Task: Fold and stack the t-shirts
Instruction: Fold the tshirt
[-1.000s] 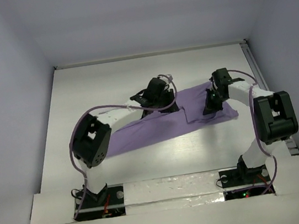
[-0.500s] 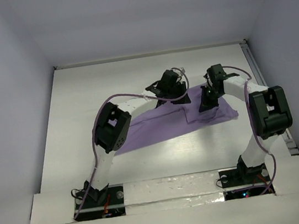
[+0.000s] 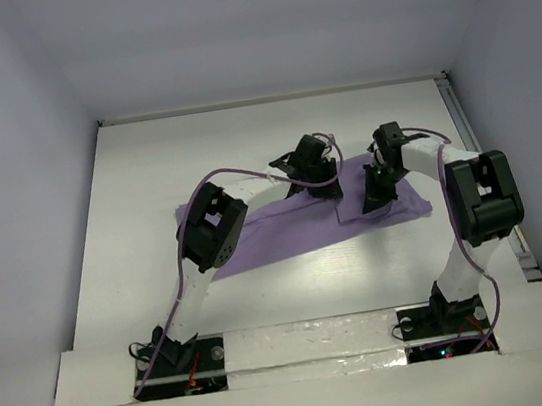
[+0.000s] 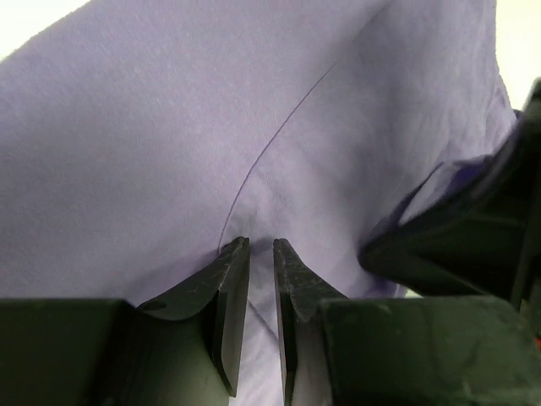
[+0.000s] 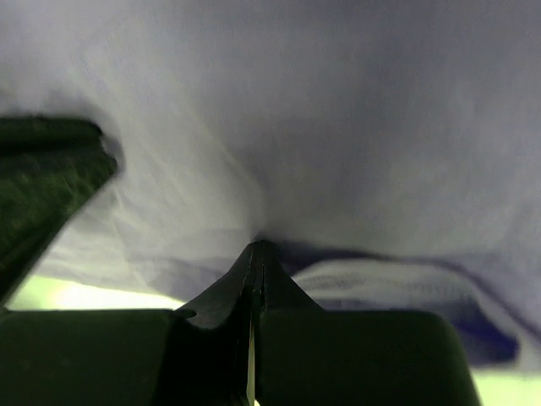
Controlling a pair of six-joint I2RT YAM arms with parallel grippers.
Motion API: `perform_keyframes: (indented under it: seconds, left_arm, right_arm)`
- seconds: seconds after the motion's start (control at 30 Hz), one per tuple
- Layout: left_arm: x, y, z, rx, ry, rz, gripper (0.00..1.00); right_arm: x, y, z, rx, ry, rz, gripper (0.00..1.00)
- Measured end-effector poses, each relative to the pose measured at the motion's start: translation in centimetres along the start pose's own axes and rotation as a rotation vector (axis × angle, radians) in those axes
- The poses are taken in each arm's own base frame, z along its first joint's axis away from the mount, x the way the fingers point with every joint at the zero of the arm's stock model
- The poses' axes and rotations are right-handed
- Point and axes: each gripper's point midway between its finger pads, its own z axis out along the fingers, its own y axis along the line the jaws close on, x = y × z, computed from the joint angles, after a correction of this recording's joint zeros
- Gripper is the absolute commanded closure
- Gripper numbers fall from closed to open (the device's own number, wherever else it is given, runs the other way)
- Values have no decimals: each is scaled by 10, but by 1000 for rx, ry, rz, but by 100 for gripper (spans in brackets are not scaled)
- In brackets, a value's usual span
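Lying spread across the mid worktop, the shirt is touched right of its centre by both arms: left tool rests slightly open, right tool clamped tight on cloth.

No text, label, brand, number or sign can be read in any view.

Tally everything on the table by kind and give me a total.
t-shirt, lavender: 1
Robot arms: 2, the left arm and the right arm
Total: 3
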Motion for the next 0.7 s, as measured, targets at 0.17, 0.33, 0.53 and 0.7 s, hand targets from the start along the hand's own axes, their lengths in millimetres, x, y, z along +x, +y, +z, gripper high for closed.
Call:
perform_keyframes:
  seconds: [0.17, 0.33, 0.53, 0.7]
  left_arm:
    - [-4, 0, 1, -1, -9, 1, 85]
    - [-4, 5, 3, -8, -8, -12, 85]
    - [-10, 8, 3, -4, -18, -29, 85]
    - [-13, 9, 3, 8, -29, -37, 85]
  right_arm:
    - [12, 1, -21, 10, 6, -6, 100]
    - [30, -5, -31, 31, 23, -8, 100]
    - [74, -23, -22, 72, 132, 39, 100]
    - [77, -17, -47, 67, 73, 48, 100]
